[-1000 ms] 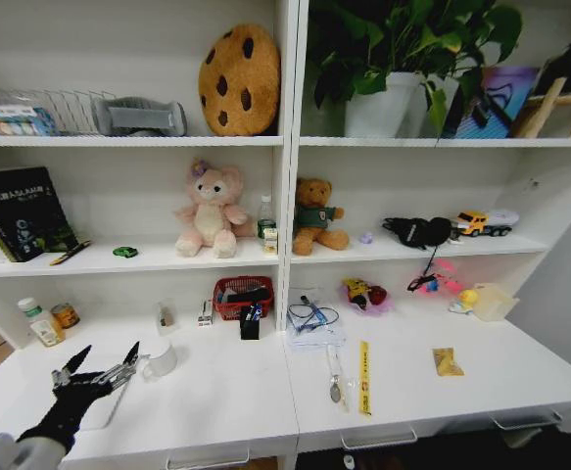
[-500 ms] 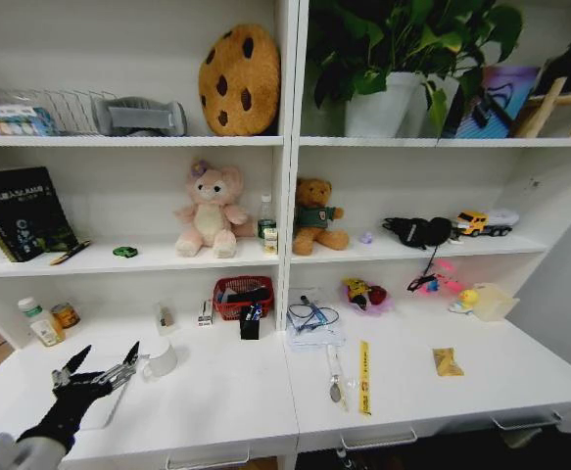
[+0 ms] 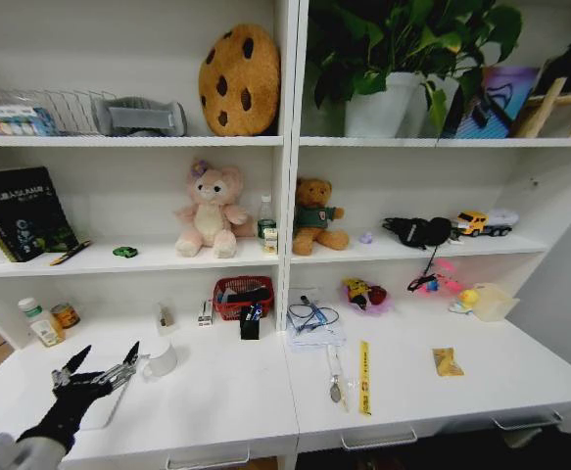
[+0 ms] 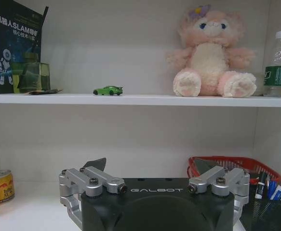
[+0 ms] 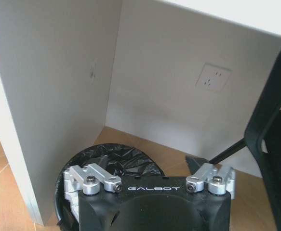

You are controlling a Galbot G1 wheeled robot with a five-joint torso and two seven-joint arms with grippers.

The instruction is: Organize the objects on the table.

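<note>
Head view: left end effector (image 3: pixel 105 358) spread above smooth white table (image 3: pixel 226 392).

White desk (image 3: pixel 236 392) with white mug (image 3: pixel 160 359), red basket (image 3: pixel 243 294), yellow strip (image 3: pixel 364 377), spoon (image 3: pixel 335 385).

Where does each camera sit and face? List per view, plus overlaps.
Head: high, facing down at the desk and shelves; open left gripper low left.
Left wrist: behind that gripper, facing the green toy car's shelf.
Right wrist: near the floor, facing a black-lined bin; right gripper open.
Head and left wrist share the pink bear.
</note>
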